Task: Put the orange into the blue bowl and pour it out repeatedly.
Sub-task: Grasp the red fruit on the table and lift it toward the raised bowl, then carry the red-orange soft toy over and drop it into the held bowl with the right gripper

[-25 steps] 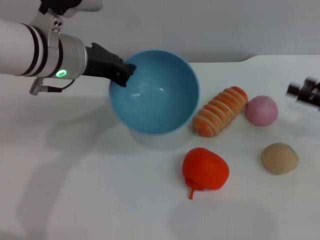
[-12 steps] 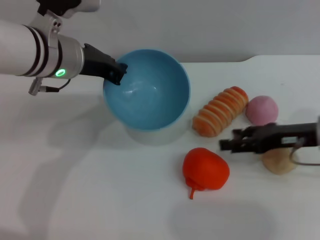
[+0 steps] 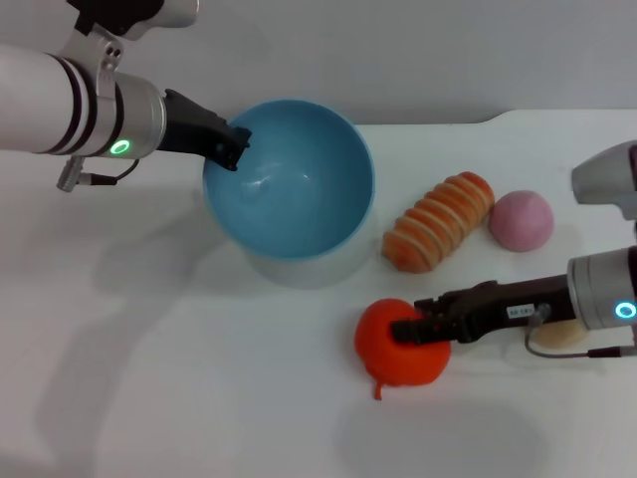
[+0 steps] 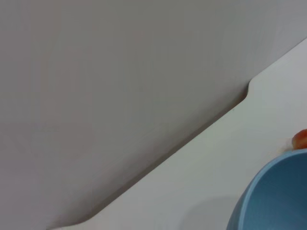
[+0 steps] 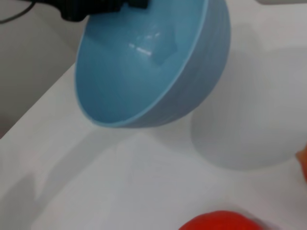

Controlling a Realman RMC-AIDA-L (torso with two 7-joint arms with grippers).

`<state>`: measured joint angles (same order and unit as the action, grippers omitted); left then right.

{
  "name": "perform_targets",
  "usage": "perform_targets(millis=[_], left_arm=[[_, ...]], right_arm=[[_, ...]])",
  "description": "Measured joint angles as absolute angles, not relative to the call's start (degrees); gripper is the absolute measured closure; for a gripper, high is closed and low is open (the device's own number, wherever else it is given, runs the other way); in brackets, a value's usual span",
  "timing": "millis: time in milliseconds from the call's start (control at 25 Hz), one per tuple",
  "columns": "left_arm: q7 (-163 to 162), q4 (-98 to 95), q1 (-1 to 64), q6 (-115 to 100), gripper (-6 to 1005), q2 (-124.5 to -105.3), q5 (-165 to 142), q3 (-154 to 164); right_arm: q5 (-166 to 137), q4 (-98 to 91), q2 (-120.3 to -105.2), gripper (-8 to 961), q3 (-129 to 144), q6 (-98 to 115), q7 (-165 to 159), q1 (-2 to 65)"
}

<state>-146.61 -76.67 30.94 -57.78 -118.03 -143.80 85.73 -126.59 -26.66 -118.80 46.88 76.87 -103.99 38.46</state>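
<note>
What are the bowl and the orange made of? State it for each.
The bowl, held tilted off the table by the left gripper: probably smooth glossy plastic or glazed ceramic, judging by the even light blue and sharp highlights inside. The orange, with the right gripper on it: matte, uniformly red-orange, possibly a plastic or foam replica; that is unclear.

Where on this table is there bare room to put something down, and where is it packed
Bare table spreads left of the orange, below the blue bowl held tilted by the left gripper. It is crowded on the right: the striped loaf, the pink ball and the right gripper on the orange sit close together.
</note>
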Motion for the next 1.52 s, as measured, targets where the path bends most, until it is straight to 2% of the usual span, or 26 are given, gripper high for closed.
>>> perform_targets(millis=[280,480,840,1040,1240,1520], left_arm=[[-146.11,-75.99,30.89,-57.17,999,-118.03,-144.15,86.59],[-145.98,-75.69,30.78,-56.66,999,-118.04,-144.44,87.14],[-145.91,-75.46,30.83,-55.85,1000,-117.99,-144.86,87.15],[-146.09,-75.38,31.15,-55.99,1000,-117.98,-145.76,87.11],[-146.24,-74.99,33.60,-61.01,1000,-118.14,-145.30,89.04],[-146.45,-75.71,36.65,-66.67,1001,-118.42,-142.70,92.94]], right_arm=[[-126.45,-27.27,-118.65,350,50.00,77.28,-103.79,38.71],[-123.38,-28.48,-118.67,593,49.83,79.51,-101.67,37.75],[-111.78,-40.62,-118.50,800,49.55,90.79,-98.52,31.57],[-102.81,-54.20,-118.36,856,48.47,98.97,-99.62,26.79],[-99.62,-59.92,-118.64,893,47.47,102.34,-98.94,26.03],[-100.78,-54.42,-118.35,913,49.80,96.16,-97.49,28.65]])
